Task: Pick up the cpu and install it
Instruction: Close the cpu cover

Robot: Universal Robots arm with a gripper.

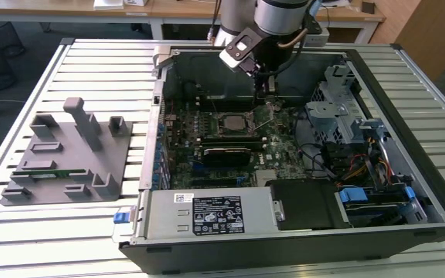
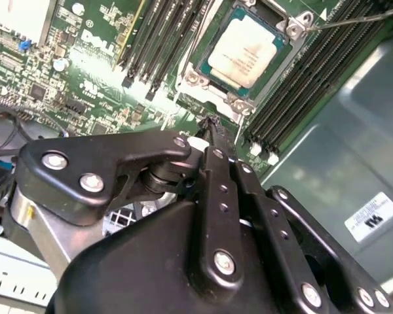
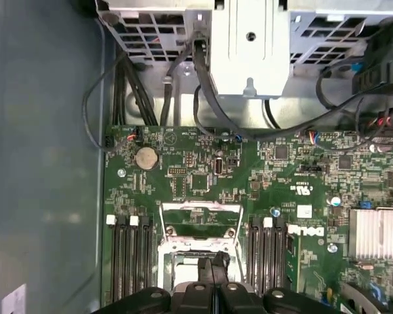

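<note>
One tool (image 2: 209, 125) to report, and I read it as pinched narrow: in both wrist views its two black fingers (image 2: 217, 170) meet at the tips with nothing between them. It hangs low inside the open computer case (image 1: 284, 252), in the upper middle of the exterior view. Its tips are just above the motherboard (image 1: 284, 133) and just beside the socket (image 2: 195, 77), apart from it as far as I can judge.

The cpu (image 2: 245, 55) lies flat in that socket, silver top up and square with the frame. In the exterior view it is the pale square near the centre of the case. Picking up and placing look done to me, so I take the step in hand to be the securing.

In the first wrist view the hinged load plate (image 3: 200, 219) appears folded back off the chip. In the second wrist view a thin metal lever (image 2: 354, 19) stands clear of the socket. My judgement is that the next move calls for a light, well-aimed touch on plate or lever. The tips should keep off the chip's face and the memory slots (image 2: 164, 39) flanking it, since a sideways nudge could unseat the cpu.

At the exterior view's left a grey fixture (image 1: 64, 153) sits on the slatted surface (image 1: 21, 231), close beside the case.
</note>
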